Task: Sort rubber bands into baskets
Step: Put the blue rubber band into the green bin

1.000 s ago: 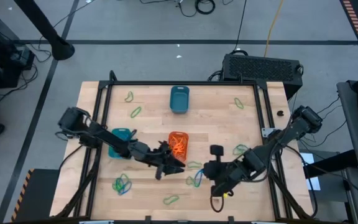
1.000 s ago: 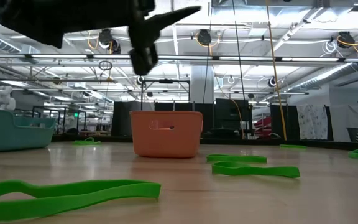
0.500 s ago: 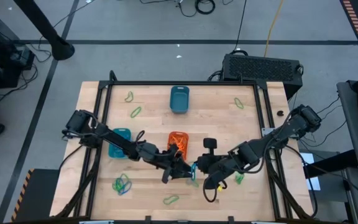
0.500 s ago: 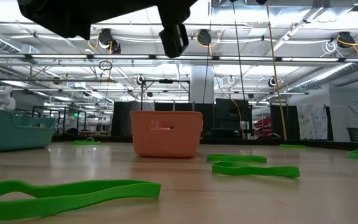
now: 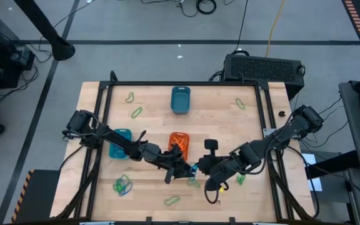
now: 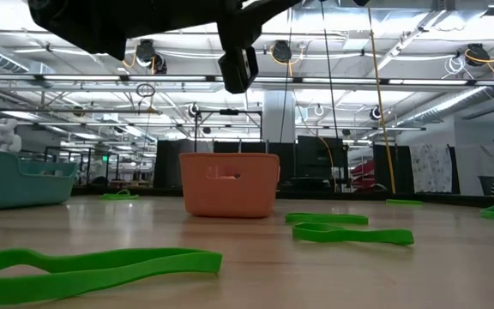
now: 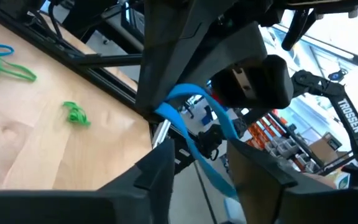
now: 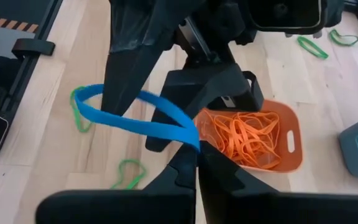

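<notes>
One thin blue rubber band (image 8: 143,120), light and limp, hangs pinched in the right gripper's (image 8: 196,151) shut jaws; left gripper's (image 7: 197,163) jaws spread around it.

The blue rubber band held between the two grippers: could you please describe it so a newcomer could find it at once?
Start at the orange basket mid-table. Just on its near side the left gripper and right gripper meet above the wood. The blue rubber band stretches between them, pinched in the shut right gripper; it is the only band off the table.
</notes>
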